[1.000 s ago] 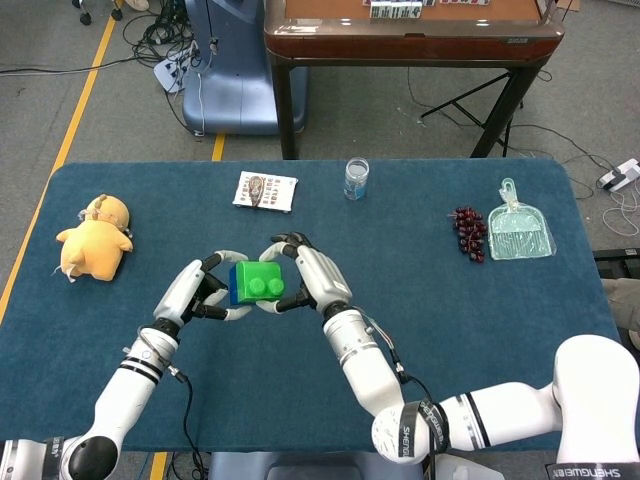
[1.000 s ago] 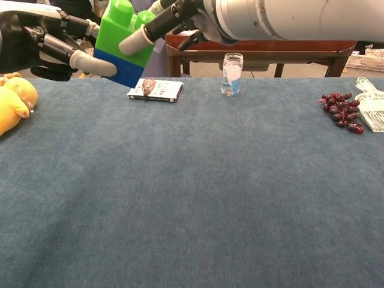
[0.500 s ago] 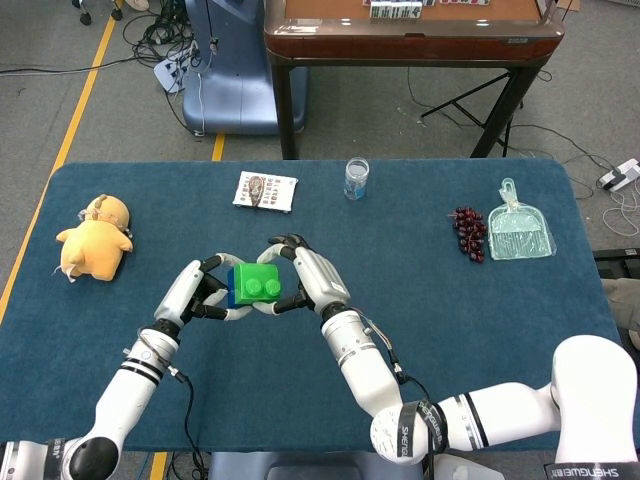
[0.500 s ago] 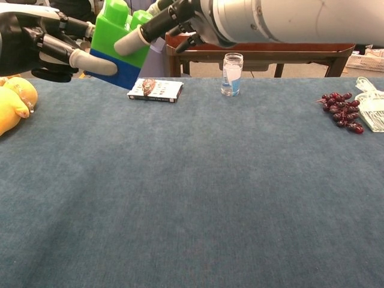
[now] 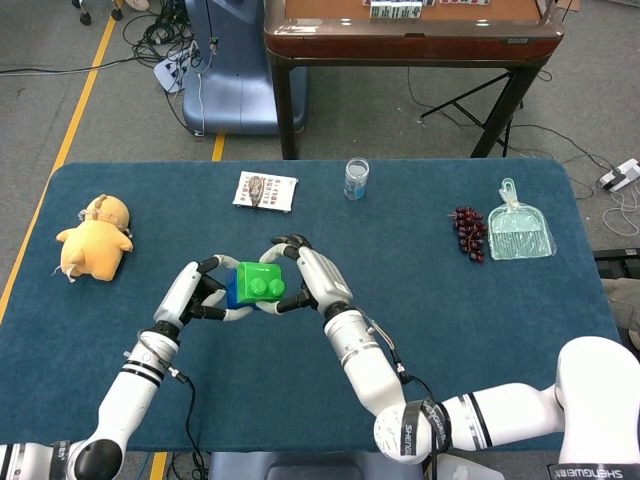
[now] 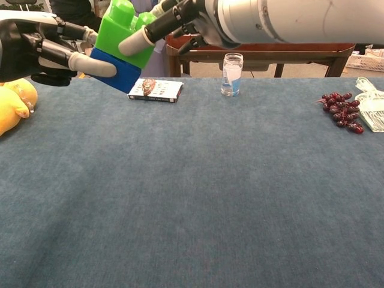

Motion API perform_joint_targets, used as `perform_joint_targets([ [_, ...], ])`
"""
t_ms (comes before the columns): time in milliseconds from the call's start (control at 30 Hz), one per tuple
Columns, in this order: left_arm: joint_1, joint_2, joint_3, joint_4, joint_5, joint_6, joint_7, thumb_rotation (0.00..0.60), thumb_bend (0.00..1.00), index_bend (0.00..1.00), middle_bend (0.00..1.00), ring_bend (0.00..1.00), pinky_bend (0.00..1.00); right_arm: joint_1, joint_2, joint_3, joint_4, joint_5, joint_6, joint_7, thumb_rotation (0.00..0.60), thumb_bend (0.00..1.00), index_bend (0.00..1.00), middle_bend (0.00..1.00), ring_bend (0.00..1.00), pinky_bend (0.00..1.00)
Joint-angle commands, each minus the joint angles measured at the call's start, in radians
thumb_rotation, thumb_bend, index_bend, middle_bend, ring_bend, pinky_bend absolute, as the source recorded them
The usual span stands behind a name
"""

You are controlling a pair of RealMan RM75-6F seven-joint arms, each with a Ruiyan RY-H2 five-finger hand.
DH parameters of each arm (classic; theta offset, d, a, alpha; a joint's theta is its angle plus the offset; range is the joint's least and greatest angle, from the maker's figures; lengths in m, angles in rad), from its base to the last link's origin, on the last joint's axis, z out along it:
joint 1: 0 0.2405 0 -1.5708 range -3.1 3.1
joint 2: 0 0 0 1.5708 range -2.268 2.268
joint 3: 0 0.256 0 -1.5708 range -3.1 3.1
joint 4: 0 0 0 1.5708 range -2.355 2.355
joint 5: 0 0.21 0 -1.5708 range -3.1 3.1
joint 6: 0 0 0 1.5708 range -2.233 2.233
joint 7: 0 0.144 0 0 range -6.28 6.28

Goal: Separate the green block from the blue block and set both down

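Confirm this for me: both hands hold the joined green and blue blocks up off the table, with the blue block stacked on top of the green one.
Not quite. The green block sits on top, with the blue block beneath it; the chest view shows this plainly. The rest holds: the left hand and right hand hold the joined pair clear of the table.
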Motion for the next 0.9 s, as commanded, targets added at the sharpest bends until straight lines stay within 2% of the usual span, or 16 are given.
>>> perform_joint_targets([
  [33,0.004,-0.008,0.002,0.002,0.004,0.008,0.004,0.6,0.14,0.86,1.0,1.0,1.0,-0.002,0.001,-0.002,0.0,0.001,-0.003,0.002,0.6,0.16,0.55,0.15,0.0,0.08],
  [200,0.007,-0.011,0.003,0.006,0.004,0.009,0.012,0.6,0.21,0.87,1.0,1.0,1.0,-0.006,0.005,-0.001,-0.001,-0.001,-0.008,0.008,0.6,0.16,0.55,0.15,0.0,0.08],
  [533,0.022,-0.014,0.032,0.029,0.011,0.003,0.034,0.6,0.21,0.87,1.0,1.0,1.0,-0.032,0.066,0.004,-0.072,-0.045,0.027,-0.005,0.6,0.16,0.55,0.15,0.0,0.08],
  [667,0.032,-0.011,0.068,0.051,0.037,0.008,0.075,0.6,0.22,0.86,1.0,1.0,1.0,-0.064,0.11,-0.056,-0.078,-0.095,0.084,-0.056,0.6,0.16,0.55,0.15,0.0,0.08],
  [800,0.029,-0.027,0.124,0.089,0.073,0.012,0.159,0.6,0.24,0.84,1.0,1.0,1.0,-0.109,0.118,-0.166,-0.019,-0.117,0.107,-0.097,0.6,0.16,0.55,0.15,0.0,0.08],
  [900,0.021,-0.065,0.157,0.14,0.098,0.025,0.223,0.6,0.24,0.81,1.0,1.0,1.0,-0.15,0.103,-0.22,0.04,-0.123,0.082,-0.071,0.6,0.16,0.55,0.16,0.0,0.08],
])
